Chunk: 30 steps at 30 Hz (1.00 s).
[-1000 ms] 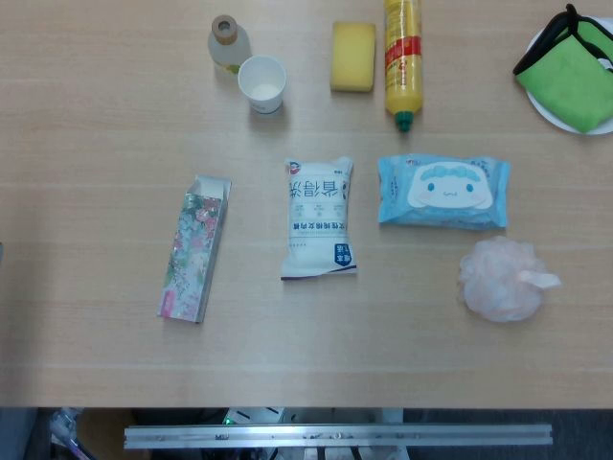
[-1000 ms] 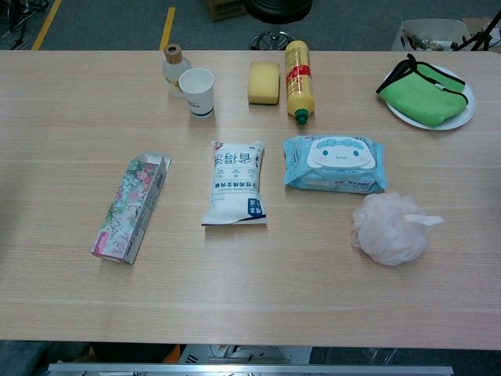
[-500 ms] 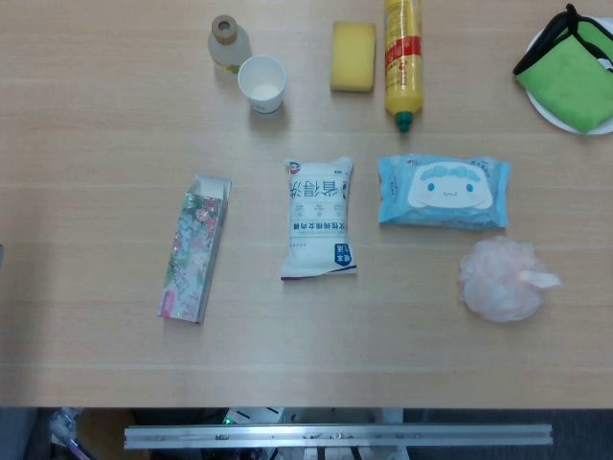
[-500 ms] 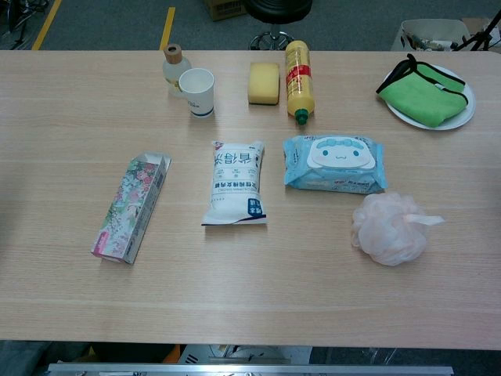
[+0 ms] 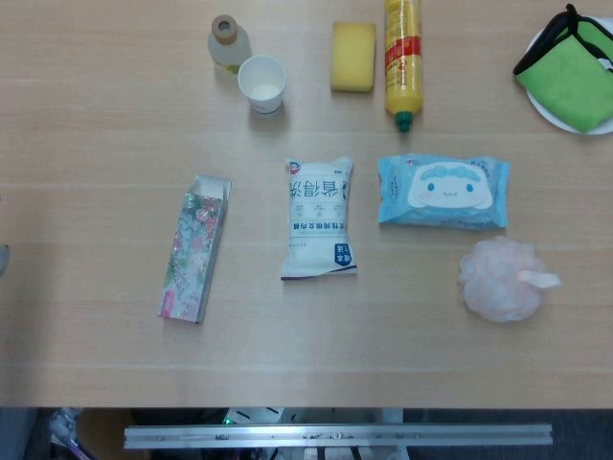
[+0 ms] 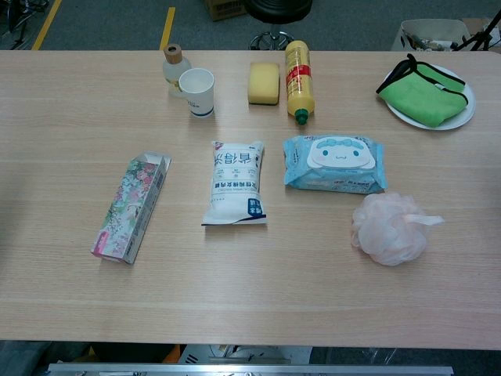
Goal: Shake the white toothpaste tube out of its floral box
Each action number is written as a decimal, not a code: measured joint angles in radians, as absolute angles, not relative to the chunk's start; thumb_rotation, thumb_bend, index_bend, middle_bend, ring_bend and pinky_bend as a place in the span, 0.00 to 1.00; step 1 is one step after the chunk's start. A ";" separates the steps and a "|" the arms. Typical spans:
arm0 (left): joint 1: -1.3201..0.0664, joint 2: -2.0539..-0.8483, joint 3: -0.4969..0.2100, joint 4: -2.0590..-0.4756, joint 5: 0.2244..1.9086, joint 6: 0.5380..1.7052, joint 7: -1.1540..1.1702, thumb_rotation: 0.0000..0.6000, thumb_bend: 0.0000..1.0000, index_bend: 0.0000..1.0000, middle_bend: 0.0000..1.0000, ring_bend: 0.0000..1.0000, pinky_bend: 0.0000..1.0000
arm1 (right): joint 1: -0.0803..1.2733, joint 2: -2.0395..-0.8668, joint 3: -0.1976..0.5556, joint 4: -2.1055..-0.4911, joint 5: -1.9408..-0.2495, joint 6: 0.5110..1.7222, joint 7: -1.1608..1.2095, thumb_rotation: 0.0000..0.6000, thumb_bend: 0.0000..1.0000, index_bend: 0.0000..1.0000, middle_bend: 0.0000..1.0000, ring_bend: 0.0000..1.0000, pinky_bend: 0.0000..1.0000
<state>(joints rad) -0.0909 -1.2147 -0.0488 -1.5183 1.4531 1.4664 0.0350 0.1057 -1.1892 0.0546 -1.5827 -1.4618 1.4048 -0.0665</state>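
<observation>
The floral box [image 5: 194,257] lies flat on the left part of the table, long side running away from me, and also shows in the chest view [image 6: 131,206]. Its far end is open, with the flaps up. The white toothpaste tube is not visible; the box hides whatever is inside. A thin grey sliver [image 5: 3,260] shows at the left edge of the head view, well left of the box; it looks like the edge of my left hand, and its fingers cannot be made out. My right hand appears in neither view.
A white pouch [image 5: 319,218], a blue wipes pack [image 5: 442,191] and a pink bath puff [image 5: 503,279] lie right of the box. At the back stand a small bottle [image 5: 228,43], a paper cup [image 5: 262,83], a yellow sponge [image 5: 353,56], a yellow bottle [image 5: 403,59] and a plate with green cloth [image 5: 575,72].
The grey sliver at the left edge of the head view has grown slightly. Nothing on the table has moved.
</observation>
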 measured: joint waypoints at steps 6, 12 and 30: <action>-0.093 -1.237 -0.058 -1.560 1.447 1.476 0.074 1.00 0.26 0.31 0.23 0.28 0.50 | 0.112 -1.187 0.063 -1.579 -1.456 1.399 -0.040 1.00 0.05 0.31 0.29 0.14 0.37; -0.109 -1.279 -0.057 -1.589 1.450 1.462 0.148 1.00 0.25 0.31 0.23 0.28 0.50 | 0.126 -1.187 0.073 -1.559 -1.457 1.388 -0.003 1.00 0.05 0.31 0.29 0.14 0.37; -0.169 -1.384 -0.005 -1.568 1.518 1.366 0.157 1.00 0.25 0.31 0.23 0.28 0.49 | 0.203 -1.177 0.163 -1.611 -1.465 1.406 -0.012 1.00 0.05 0.31 0.29 0.14 0.37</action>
<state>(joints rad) -0.1690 -1.3840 -0.0049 -1.5682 1.5183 1.3665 0.1567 0.2029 -1.1765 0.1629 -1.6106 -1.4650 1.4059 -0.0118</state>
